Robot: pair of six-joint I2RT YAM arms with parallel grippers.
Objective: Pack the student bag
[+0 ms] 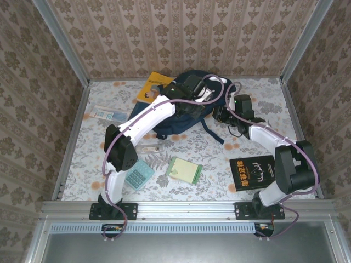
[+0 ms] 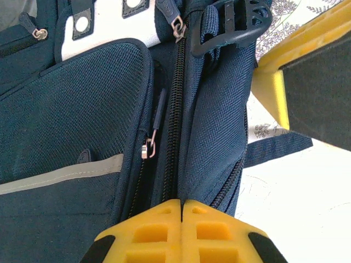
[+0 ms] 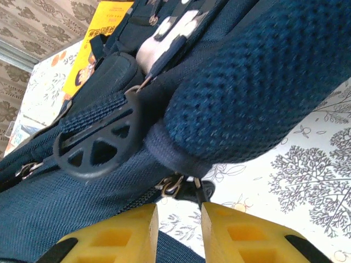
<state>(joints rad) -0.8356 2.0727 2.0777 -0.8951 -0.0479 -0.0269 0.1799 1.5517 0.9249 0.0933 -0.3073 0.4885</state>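
Observation:
The student bag (image 1: 184, 112), dark navy with white patches, lies at the back middle of the table. My left gripper (image 1: 193, 93) rests on top of it. In the left wrist view its yellow jaws (image 2: 181, 204) are shut, tips against the bag's fabric (image 2: 214, 126) right beside a long closed zip (image 2: 174, 109). My right gripper (image 1: 226, 114) is at the bag's right side. Its jaws (image 3: 179, 211) are open, with tablecloth showing between them. Metal zip pulls (image 3: 174, 185) hang just ahead of the tips, under the padded mesh strap (image 3: 258, 82).
A yellow book (image 1: 155, 85) lies behind the bag on the left. A black book (image 1: 252, 172), a green notepad (image 1: 184, 170), a teal calculator (image 1: 140, 174), a clear small item (image 1: 150, 148) and a flat pale box (image 1: 107, 114) lie around the table.

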